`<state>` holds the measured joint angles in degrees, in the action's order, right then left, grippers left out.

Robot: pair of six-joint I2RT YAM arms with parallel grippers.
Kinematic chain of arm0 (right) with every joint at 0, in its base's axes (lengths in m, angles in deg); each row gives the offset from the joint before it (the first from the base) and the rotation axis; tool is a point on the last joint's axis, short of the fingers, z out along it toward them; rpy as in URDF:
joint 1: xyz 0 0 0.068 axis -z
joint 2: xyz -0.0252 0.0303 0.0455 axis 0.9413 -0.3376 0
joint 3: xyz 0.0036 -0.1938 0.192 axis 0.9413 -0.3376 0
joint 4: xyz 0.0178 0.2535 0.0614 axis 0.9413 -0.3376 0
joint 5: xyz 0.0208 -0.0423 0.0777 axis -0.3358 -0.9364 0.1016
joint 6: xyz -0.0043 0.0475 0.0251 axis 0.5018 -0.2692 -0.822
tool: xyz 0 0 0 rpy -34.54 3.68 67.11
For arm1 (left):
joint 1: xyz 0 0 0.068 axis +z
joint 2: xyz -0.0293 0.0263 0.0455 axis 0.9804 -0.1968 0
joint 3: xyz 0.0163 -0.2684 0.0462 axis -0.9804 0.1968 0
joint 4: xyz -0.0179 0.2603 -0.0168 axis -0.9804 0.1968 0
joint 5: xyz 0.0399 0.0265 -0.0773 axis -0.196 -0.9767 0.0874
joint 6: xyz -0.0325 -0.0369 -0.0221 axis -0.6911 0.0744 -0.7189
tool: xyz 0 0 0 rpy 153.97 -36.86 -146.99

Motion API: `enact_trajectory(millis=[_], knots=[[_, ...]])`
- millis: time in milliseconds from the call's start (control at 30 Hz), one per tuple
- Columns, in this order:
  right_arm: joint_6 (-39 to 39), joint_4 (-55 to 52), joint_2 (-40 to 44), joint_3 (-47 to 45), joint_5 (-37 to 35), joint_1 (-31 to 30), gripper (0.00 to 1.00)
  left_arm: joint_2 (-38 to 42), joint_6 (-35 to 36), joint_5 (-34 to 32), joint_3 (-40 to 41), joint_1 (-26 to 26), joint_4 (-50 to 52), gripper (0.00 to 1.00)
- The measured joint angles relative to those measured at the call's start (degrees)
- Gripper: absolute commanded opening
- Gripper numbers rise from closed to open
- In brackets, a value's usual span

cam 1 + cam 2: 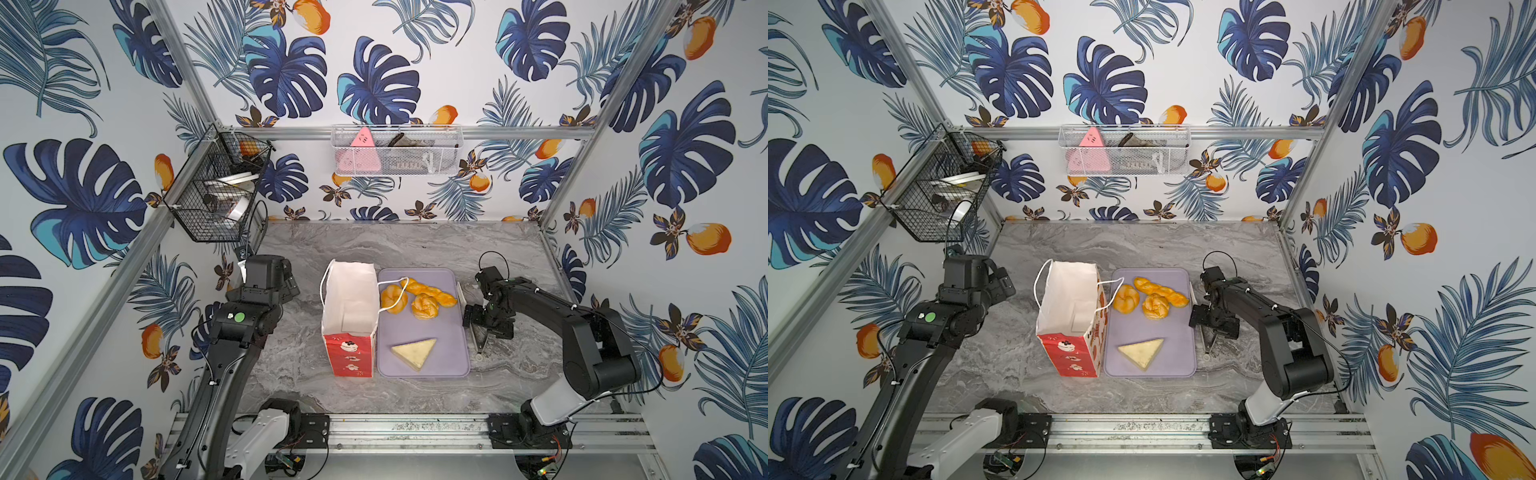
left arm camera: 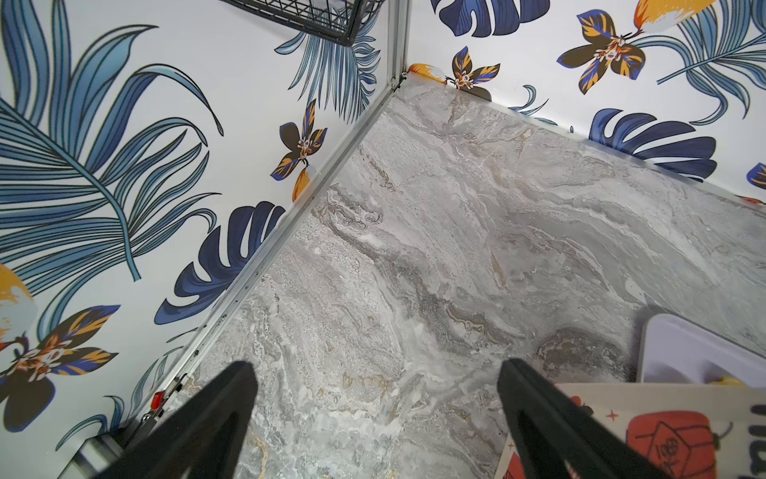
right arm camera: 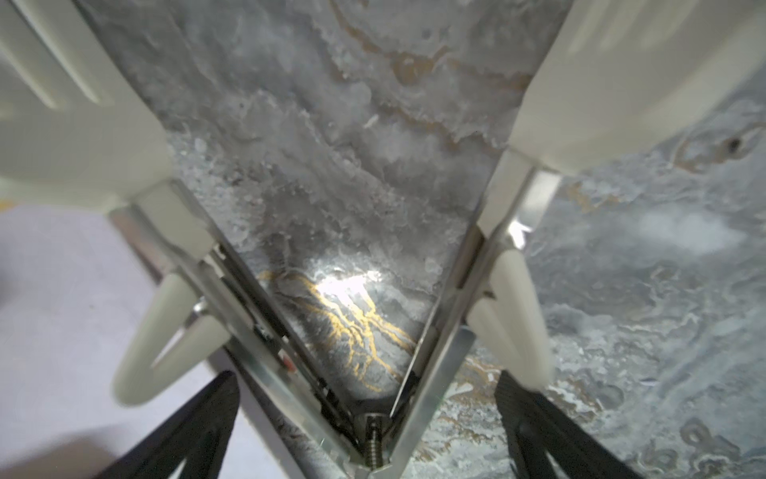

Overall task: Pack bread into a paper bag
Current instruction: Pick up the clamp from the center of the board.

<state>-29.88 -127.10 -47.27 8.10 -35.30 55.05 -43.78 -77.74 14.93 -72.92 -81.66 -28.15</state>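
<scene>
Tongs (image 3: 447, 352) of metal with white tips lie splayed in a V on the marble table (image 1: 415, 245), just beside the lilac tray (image 1: 440, 370) on the side toward the right arm. The right gripper (image 3: 369, 373) sits low over their hinge end, its black fingers spread wide with one tong arm inside each. Whether they already touch the tongs cannot be told.

The step in hand looks like taking up the tongs. To do it well, the fingers should close evenly on both arms a little ahead of the hinge and stop short of clamping the tips together. The lift should be straight, so the tongs do not twist or skate off the smooth top.

The left gripper (image 2: 379, 365) is open and empty beside the paper bag (image 1: 349, 353). It could steady the bag, which looks light and tall.

All the bread is on the tray. The round bun (image 1: 392, 298), knotted bun (image 1: 424, 306) and twisted loaf (image 1: 432, 291) are bunched at the far end, glossy golden-orange. The pale wedge (image 1: 415, 352) lies flat, apart, nearer the front. The bag stands upright against the tray, mouth open and white inside, with no bread seen in it. One cord handle drapes over the round bun.
</scene>
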Motion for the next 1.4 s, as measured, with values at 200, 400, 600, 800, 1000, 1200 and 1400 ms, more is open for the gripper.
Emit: enact_trajectory(millis=[200, 400, 600, 800, 1000, 1200, 1400], knots=[[0.0, 0.6, -1.7, 0.9, -1.3, 0.3, 1.00, 0.3, 0.0, 0.5, 0.0, 0.0, -0.2, 0.99], [-0.1, 1.1, -2.8, 2.8, -2.6, 0.5, 0.98, 0.9, 0.3, 1.0, 0.0, 0.0, -0.4, 0.99], [-0.7, 2.8, -4.1, 2.3, -2.0, 0.9, 0.94, 1.4, 1.2, 1.4, 0.0, 0.0, -0.4, 0.99], [-1.7, 3.4, -4.0, 1.7, -2.3, 1.1, 0.68, 2.0, 1.4, 1.6, -0.1, 0.0, -0.4, 0.99], [-1.7, 3.3, -4.6, 2.4, -3.2, 1.5, 0.14, 2.0, 1.4, 1.8, -0.1, 0.0, -0.5, 0.99], [-1.5, 1.4, -6.6, 4.3, -3.9, 1.4, 0.00, 1.9, 1.5, 2.0, -0.1, 0.0, -0.9, 0.99], [-1.3, 2.4, -4.7, 3.0, -4.1, 1.4, 0.00, 1.8, 1.6, 2.0, -0.1, 0.0, -0.9, 0.99]])
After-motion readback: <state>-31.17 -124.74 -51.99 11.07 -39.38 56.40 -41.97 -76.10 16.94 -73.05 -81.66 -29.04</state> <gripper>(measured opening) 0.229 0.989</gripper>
